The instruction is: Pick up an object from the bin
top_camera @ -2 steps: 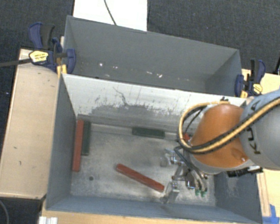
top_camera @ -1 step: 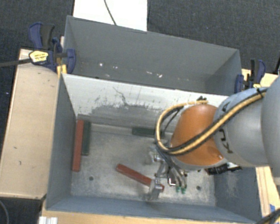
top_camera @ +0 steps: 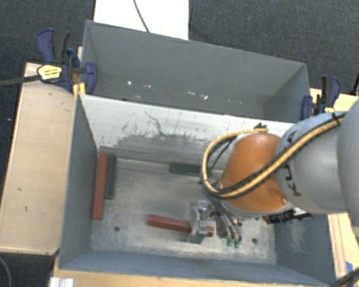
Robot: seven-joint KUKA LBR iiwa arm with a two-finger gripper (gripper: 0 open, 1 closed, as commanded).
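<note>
1. Grey metal bin (top_camera: pixel 85 179): the carrier for everything you see listed below.
2. Short red-brown flat bar (top_camera: pixel 167 223): on the bin floor near the front wall, about mid-width, lying along that wall.
3. Gripper (top_camera: pixel 202 227): low at that bar's right end, under the orange wrist cover (top_camera: pixel 255 173). You cannot tell whether it is spread or pressed together.
4. Long red-brown bar (top_camera: pixel 100 185): against the left wall, with a dark green strip (top_camera: pixel 112 178) just beside it.
5. Second dark green bar (top_camera: pixel 184 169): at the back wall.

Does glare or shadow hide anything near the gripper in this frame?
Camera view: glare whitens the bin's back wall; the arm shades the floor at the right; the red bar lying just left of the gripper is plain to see.
</note>
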